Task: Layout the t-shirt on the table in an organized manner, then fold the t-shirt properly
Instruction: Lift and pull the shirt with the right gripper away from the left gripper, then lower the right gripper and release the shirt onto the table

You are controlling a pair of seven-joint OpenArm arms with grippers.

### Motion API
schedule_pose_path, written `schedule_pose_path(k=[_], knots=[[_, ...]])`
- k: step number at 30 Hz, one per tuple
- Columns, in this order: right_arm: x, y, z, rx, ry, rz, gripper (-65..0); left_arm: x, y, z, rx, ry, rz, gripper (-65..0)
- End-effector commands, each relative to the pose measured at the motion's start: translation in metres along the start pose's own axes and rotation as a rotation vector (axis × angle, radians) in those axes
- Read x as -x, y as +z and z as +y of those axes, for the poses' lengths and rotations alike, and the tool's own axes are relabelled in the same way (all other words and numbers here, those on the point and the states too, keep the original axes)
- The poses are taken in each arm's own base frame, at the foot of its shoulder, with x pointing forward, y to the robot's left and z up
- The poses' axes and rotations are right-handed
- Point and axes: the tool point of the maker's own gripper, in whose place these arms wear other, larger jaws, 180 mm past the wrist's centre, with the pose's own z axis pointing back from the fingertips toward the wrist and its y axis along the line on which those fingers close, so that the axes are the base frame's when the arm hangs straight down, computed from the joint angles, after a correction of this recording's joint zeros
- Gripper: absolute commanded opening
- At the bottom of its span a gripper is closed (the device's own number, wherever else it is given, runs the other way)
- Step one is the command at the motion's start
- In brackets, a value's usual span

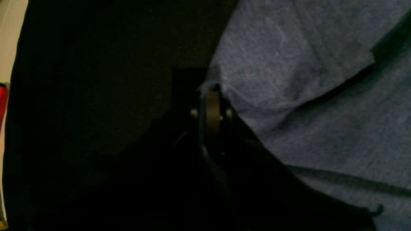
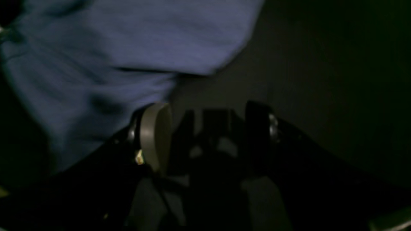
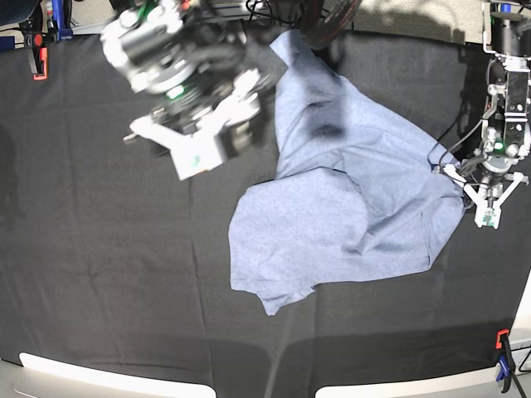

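Note:
The light blue-grey t-shirt [image 3: 348, 215] lies crumpled and partly folded over itself in the middle of the black-clothed table [image 3: 108, 265]; no lettering shows. My left gripper [image 3: 470, 196] is at the shirt's right edge; in the left wrist view it [image 1: 210, 93] is shut on the edge of the shirt [image 1: 289, 64]. My right gripper [image 2: 205, 128] is open and empty, with the shirt [image 2: 128, 48] just ahead and to the left of its pads [image 2: 155, 134]. In the base view that arm [image 3: 191, 99] is raised and blurred over the bare black cloth to the left of the shirt's upper part.
Orange clamps sit at the table's far left edge [image 3: 37, 62] and near right corner [image 3: 500, 340], with a blue clamp [image 3: 504, 373] below the latter. Cables hang by the left arm [image 3: 448, 153]. A red object [image 1: 2, 99] shows past the table edge.

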Motion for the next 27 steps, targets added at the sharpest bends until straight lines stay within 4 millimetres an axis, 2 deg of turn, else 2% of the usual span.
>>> schedule_pose_path(k=[1, 5, 10, 18, 24, 27], knots=[[-0.015, -0.003, -0.009, 0.011, -0.023, -0.057, -29.4, -0.021, 0.002, 0.014, -0.030, -0.008, -0.057, -65.0], [-0.026, -0.032, -0.037, 0.002, -0.128, -0.083, -29.4, -0.022, 0.002, 0.014, -0.030, -0.008, -0.058, -65.0], [-0.048, -0.078, -0.058, -0.020, -0.186, -0.079, -29.4, -0.021, 0.002, 0.014, -0.030, -0.008, -0.057, -65.0], [-0.080, -0.155, -0.083, -0.011, -0.175, 0.036, -29.4, -0.022, 0.002, 0.014, -0.030, -0.008, -0.058, -65.0], [-0.119, -0.192, -0.093, -0.030, -0.172, 0.071, -29.4, -0.023, 0.002, 0.014, -0.030, -0.007, -0.064, -65.0], [-0.129, -0.207, -0.093, -0.045, -0.177, 0.085, -29.4, -0.023, 0.002, 0.014, -0.030, -0.007, -0.064, -65.0]])
